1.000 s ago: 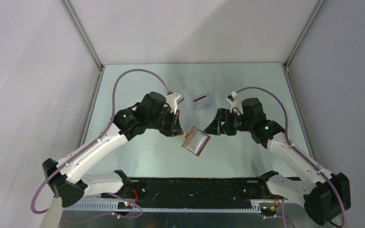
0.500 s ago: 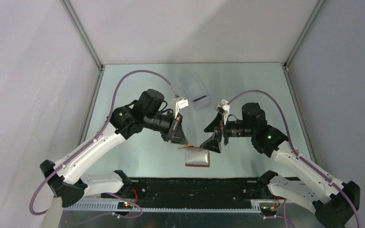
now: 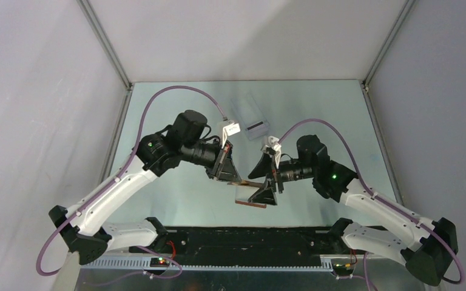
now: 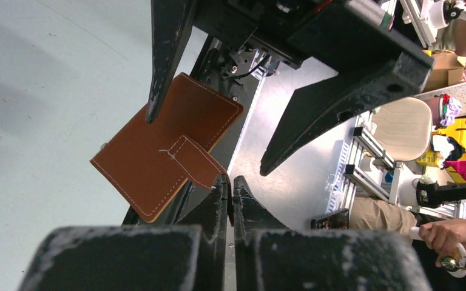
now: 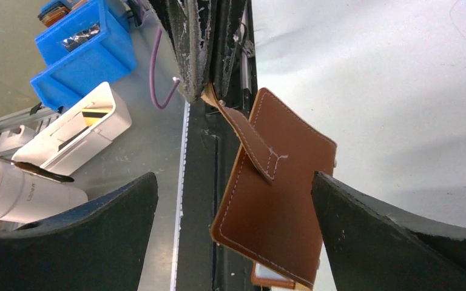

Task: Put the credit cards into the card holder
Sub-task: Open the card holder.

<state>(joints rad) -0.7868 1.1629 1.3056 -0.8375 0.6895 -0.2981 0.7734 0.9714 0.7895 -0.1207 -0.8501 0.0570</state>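
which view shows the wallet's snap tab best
The right wrist view: the tan leather snap tab is seen large, from the brown leather wallet up into the shut left hand. The left wrist view shows it smaller; the top view shows only a wallet sliver.

No writing can be read in any view.
A white tag (image 3: 231,129) on the left gripper's white camera mount bears dark marks, and a white cylinder (image 5: 21,195) at the right wrist view's lower left shows faint print; both are too small to read.
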